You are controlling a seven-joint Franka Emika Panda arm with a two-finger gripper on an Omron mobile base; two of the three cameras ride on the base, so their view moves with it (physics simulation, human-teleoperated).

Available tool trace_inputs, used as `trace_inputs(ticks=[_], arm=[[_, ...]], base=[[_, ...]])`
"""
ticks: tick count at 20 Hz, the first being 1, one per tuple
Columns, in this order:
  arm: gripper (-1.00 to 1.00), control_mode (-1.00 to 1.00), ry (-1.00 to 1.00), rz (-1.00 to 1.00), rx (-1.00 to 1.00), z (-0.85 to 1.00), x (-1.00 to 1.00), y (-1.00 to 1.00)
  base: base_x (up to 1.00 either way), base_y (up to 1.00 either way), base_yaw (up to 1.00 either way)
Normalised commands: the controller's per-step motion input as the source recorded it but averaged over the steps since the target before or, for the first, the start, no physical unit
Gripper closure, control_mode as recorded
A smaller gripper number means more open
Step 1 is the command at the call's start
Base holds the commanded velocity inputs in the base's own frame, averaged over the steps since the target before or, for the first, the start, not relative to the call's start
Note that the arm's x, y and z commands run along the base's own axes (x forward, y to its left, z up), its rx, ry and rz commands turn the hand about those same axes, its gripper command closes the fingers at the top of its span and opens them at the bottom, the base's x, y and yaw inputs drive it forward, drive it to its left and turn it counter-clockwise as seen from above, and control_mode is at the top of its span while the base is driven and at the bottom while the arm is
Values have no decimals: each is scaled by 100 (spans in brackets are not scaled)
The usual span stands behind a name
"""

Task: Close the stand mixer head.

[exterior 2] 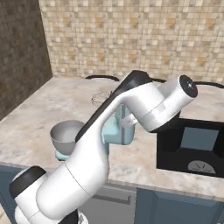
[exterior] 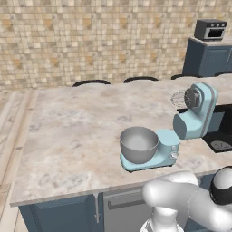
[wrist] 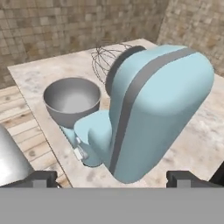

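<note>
Marbled countertop point(exterior: 77, 136) runs beneath a tan tiled wall point(exterior: 90, 41), and the mixer is your landmark on it. Looking from the left base view and moving left to right, you first meet the grey steel bowl point(exterior: 138, 144), seated on the flat light-blue base point(exterior: 168, 144) near the counter's front edge. Up and to the right of the bowl, the stand mixer head point(exterior: 198, 112) is tilted back on its hinge, well clear of the bowl. Its wire whisk point(exterior: 179, 99) points out to the left from the dark hub, above and beyond the bowl. Right of the mixer, just beside it, you have a black sink set into the counter. Beyond that, far behind the mixer, a small oven point(exterior: 210, 29) sits on a blue cabinet point(exterior: 208, 58).

From the hand view, you are looking closely at the raised head point(wrist: 153, 109), with a grey band running along its rounded housing. The bowl point(wrist: 72, 98) lies to the left of it there. Your gripper point(wrist: 111, 179) sits at the bottom, its two dark fingertips point(wrist: 41, 178) spread wide apart and holding nothing, not touching the head.
</note>
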Motion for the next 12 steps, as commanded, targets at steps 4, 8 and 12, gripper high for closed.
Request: trace_inputs(ticks=[4,8,12], arm=[[-100,-100,0,21,6,-6,46,-46],[-100,-100,-6,18,15,-19,52,-7],[-100,-100,-16,12,30,-24,19,11]], base=[[0,0,0],[0,0,0],[0,0,0]])
